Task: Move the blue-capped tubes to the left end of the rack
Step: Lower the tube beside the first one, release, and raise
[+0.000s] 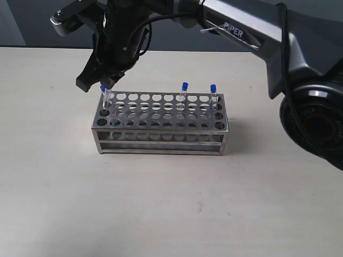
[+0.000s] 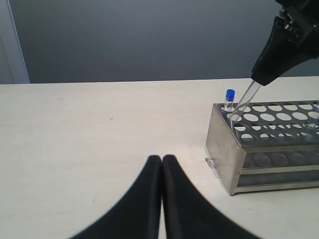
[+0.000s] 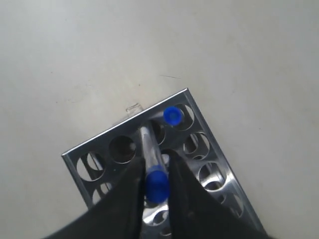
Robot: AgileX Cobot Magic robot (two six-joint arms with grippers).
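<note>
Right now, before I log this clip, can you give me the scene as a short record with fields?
right gripper: shut on held tube
held tube: tilted, lower tip at a hole at the rack's left end
corner tube: upright in a corner hole at the left end
other tubes: two, upright, toward the right end
left gripper: shut, empty, apart from the rack

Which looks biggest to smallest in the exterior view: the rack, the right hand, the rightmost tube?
1. rack
2. right hand: smaller than the rack as seen, though its distance from the camera may differ, so true size is unsure
3. rightmost tube: by far the smallest
</note>
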